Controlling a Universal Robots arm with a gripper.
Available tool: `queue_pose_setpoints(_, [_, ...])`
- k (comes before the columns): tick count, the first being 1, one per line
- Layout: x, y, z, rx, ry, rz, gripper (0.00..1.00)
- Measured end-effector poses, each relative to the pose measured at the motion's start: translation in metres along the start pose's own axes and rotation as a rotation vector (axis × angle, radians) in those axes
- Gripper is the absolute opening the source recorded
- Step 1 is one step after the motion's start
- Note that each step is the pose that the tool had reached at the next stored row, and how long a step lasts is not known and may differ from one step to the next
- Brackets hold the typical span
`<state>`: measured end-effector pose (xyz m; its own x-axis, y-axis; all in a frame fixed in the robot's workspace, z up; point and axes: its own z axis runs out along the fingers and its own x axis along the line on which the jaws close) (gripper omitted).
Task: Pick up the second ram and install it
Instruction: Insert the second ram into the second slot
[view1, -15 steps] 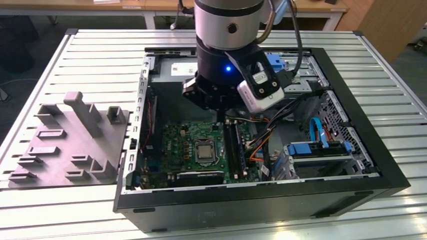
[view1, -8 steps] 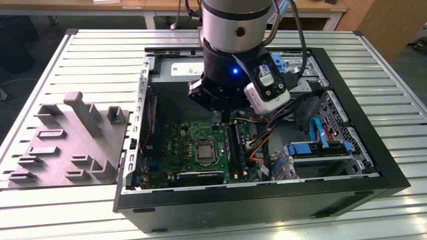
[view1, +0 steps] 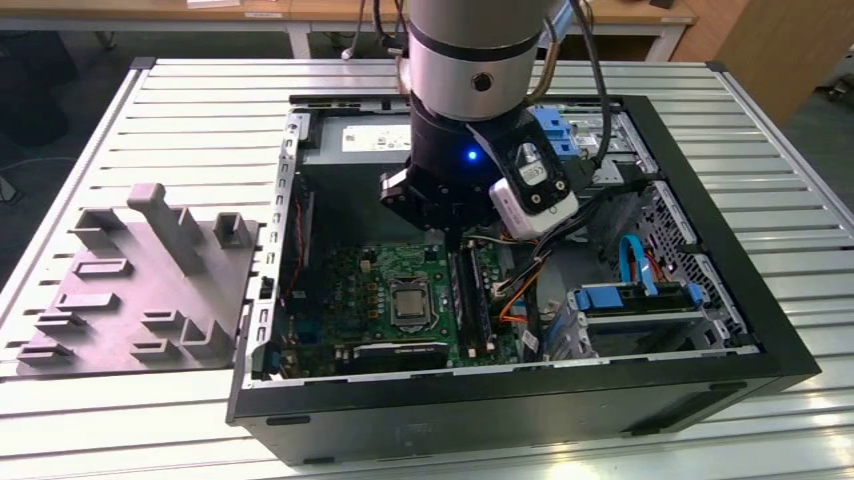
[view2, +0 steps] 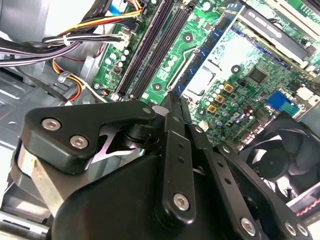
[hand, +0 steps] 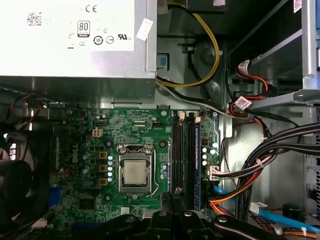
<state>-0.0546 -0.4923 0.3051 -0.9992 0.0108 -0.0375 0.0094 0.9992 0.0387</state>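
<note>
Black linkage arms of the gripper crowd the foreground in both wrist views. Its fingers are pressed together, pinched on the second ram, whose blue-green board with black chips runs out ahead of the fingertips. Stick and hand hang above the motherboard, with the long black sockets just below the fingertips and the processor socket beside those.

The likeliest trouble, I judge, is misalignment. If the stick's lower edge comes down off the socket's line, or skewed to it, it lands on a socket wall. Pressure then bends the board or twists the stick in so thin a pinch. A bundle of cables lies close beside the hand and could snag the arm on any sideways correction.
</note>
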Motion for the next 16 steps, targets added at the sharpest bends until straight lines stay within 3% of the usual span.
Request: queue_pose_setpoints(16, [-0.0107, -0.0004, 0.0170, -0.0018, 0.0000, 0.000, 0.11])
